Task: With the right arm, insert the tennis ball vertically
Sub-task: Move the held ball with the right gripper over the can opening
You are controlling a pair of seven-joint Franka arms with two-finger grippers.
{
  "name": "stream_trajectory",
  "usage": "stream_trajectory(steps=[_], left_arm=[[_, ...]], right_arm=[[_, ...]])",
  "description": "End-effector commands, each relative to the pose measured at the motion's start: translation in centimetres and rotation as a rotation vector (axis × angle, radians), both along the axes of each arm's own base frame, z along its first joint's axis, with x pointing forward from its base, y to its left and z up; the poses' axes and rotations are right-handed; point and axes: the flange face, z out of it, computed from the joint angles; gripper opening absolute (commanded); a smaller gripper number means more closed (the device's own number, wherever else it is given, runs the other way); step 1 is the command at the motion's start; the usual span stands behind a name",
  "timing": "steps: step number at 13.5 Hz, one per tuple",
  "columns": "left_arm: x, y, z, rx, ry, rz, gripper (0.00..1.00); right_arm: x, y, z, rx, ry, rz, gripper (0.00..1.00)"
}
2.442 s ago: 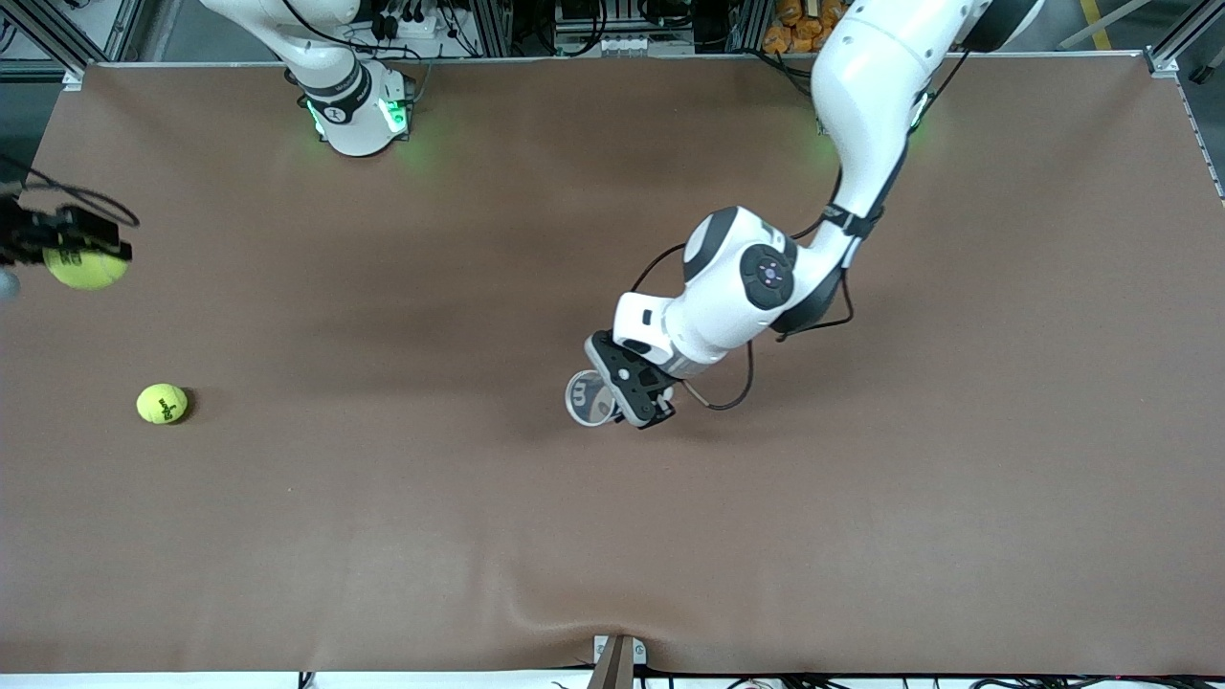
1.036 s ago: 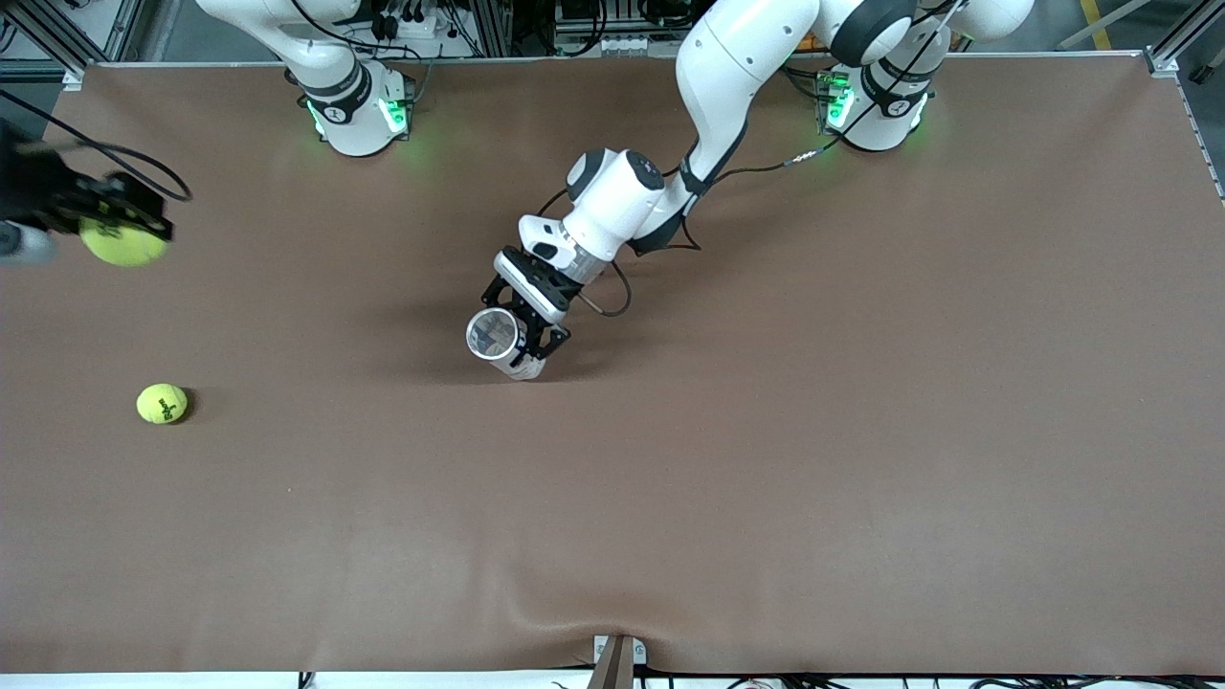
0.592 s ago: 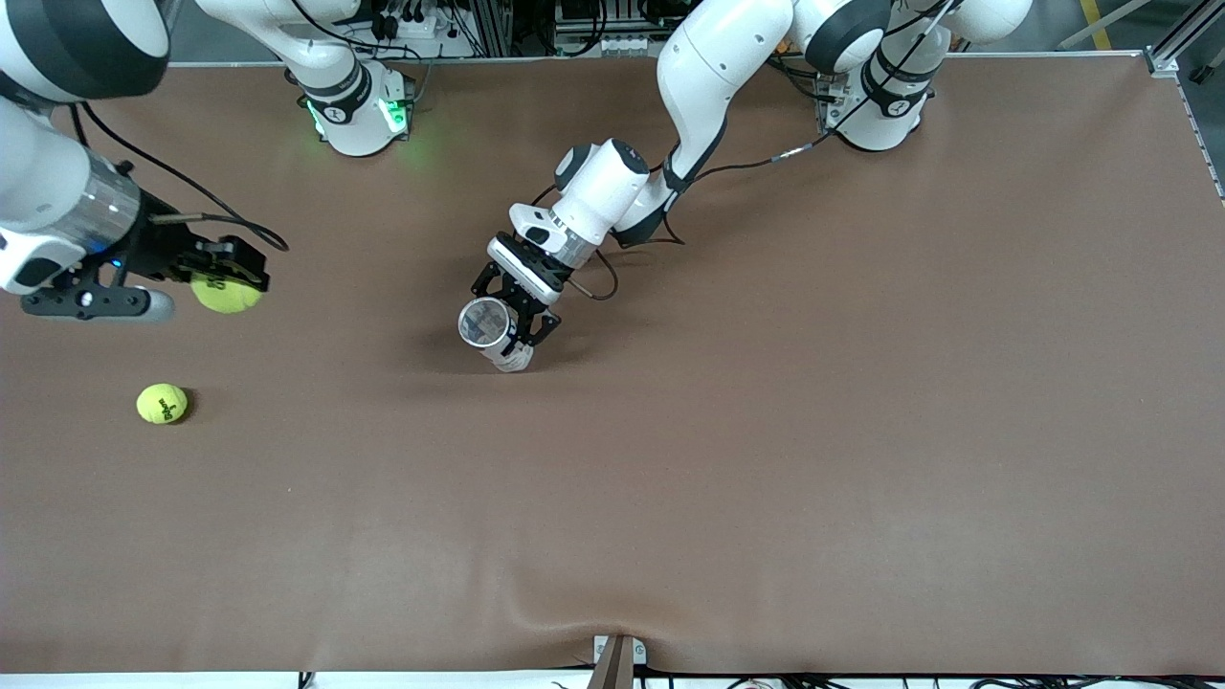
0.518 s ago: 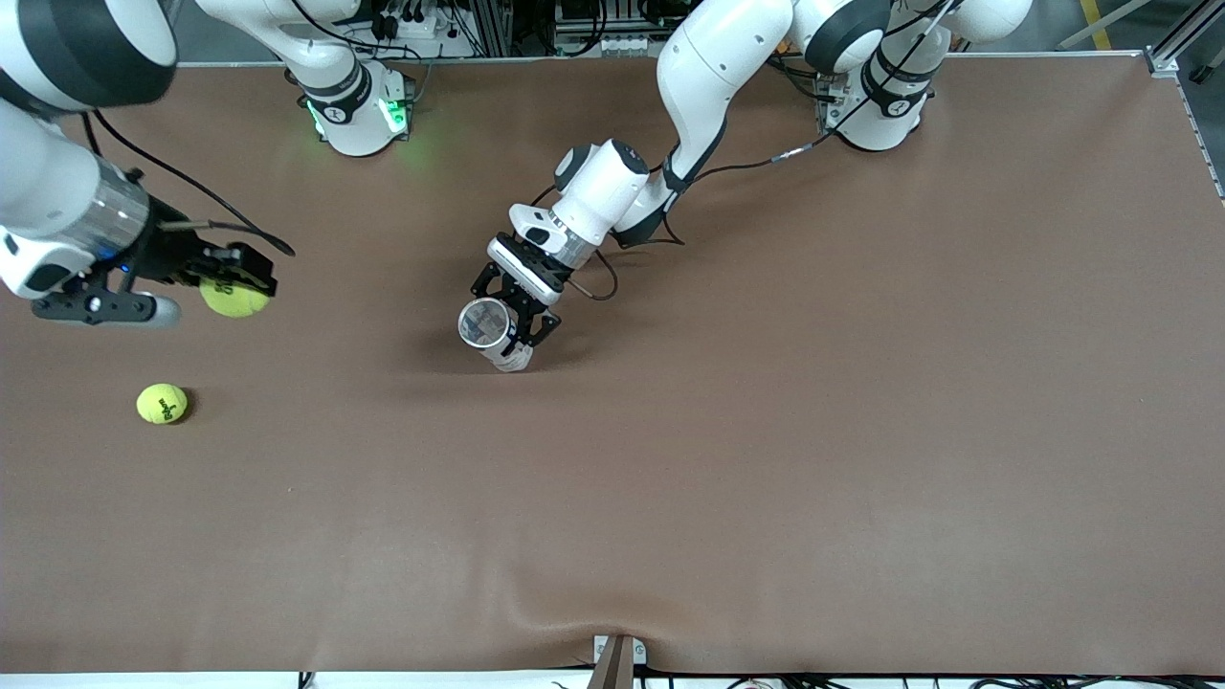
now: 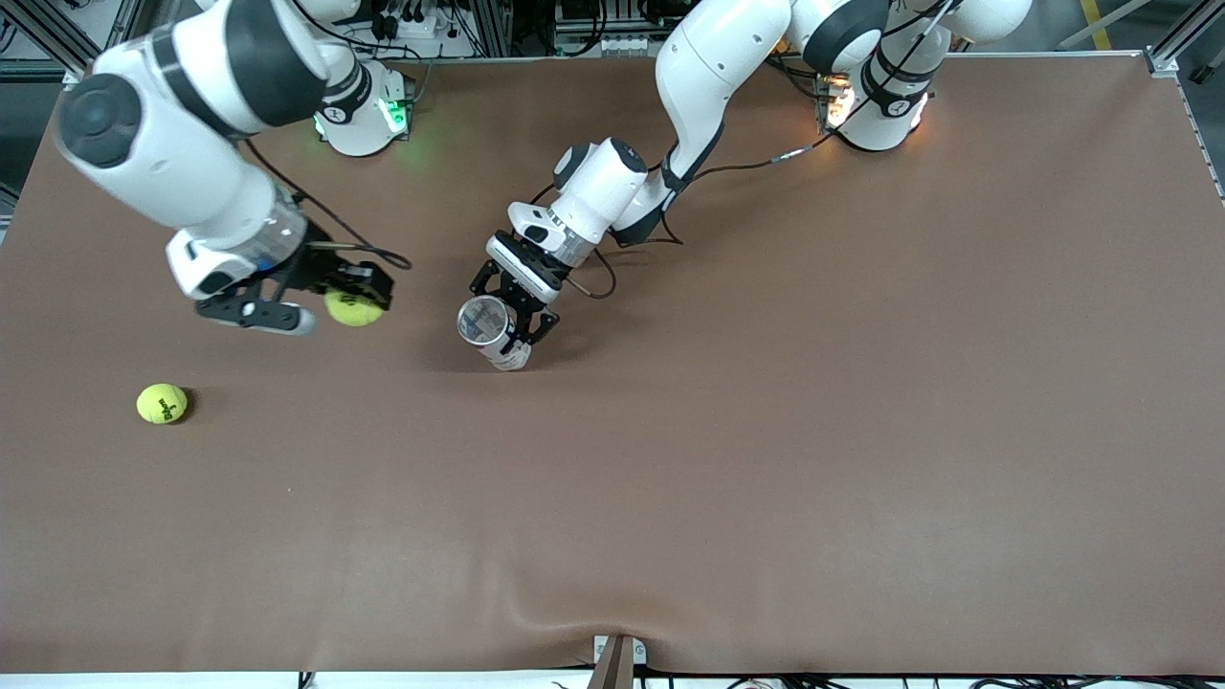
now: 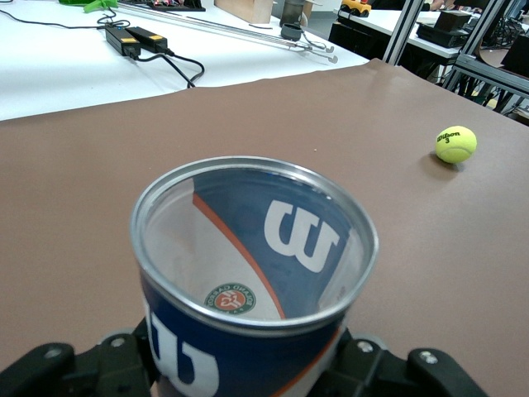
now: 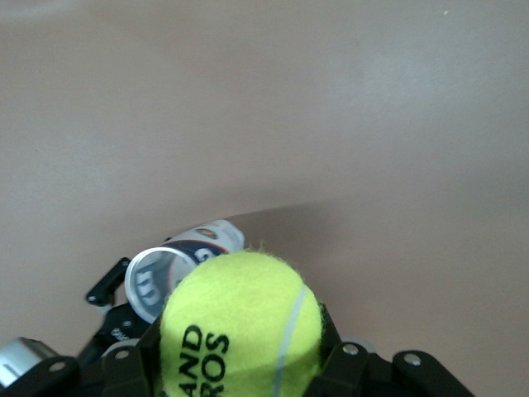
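Observation:
My right gripper (image 5: 356, 304) is shut on a yellow-green tennis ball (image 5: 352, 312), which shows at the bottom middle of the right wrist view (image 7: 244, 327). It hangs over the brown table (image 5: 766, 459), a short way from the can toward the right arm's end. The can (image 5: 490, 333) is a clear tube with a blue Wilson label and a metal rim. It is held near upright with its open mouth up, and my left gripper (image 5: 507, 330) is shut on its upper part. In the left wrist view the can (image 6: 248, 273) looks empty, with black fingers (image 6: 50, 368) on either side.
A second tennis ball (image 5: 162, 403) lies on the table at the right arm's end, nearer to the front camera than the held ball; the left wrist view shows this ball (image 6: 455, 144) too. A fold in the table cover (image 5: 574, 627) runs along the front edge.
The right arm has swung in from its end of the table, carrying the ball toward the can. The left arm and the can have barely moved in the last half second.

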Motion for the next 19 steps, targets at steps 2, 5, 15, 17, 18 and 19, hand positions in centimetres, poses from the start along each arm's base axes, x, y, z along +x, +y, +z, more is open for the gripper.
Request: stream_trajectory(steps=[2, 5, 15, 17, 18, 19], left_arm=[[-0.7, -0.4, -2.3, 0.011, 0.023, 0.001, 0.75], [-0.7, -0.3, -2.8, 0.017, 0.024, 0.001, 0.75], [-0.7, -0.3, -2.7, 0.016, 0.024, 0.003, 0.75], [-0.7, -0.3, -2.7, 0.016, 0.024, 0.003, 0.76], [-0.7, -0.3, -2.7, 0.016, 0.024, 0.003, 0.76], [-0.7, -0.3, -2.7, 0.016, 0.024, 0.003, 0.76]], right_arm=[[-0.9, 3.0, -2.9, 0.010, -0.010, -0.065, 0.00], [-1.1, 4.2, -4.8, 0.019, -0.017, -0.082, 0.00], [-2.4, 8.8, -9.3, 0.012, -0.009, -0.115, 0.00], [-3.2, 9.6, -10.3, 0.006, -0.011, -0.094, 0.00], [-3.5, 9.7, -10.9, 0.005, -0.011, -0.091, 0.00], [-3.5, 9.7, -11.3, 0.005, -0.008, -0.092, 0.00]])
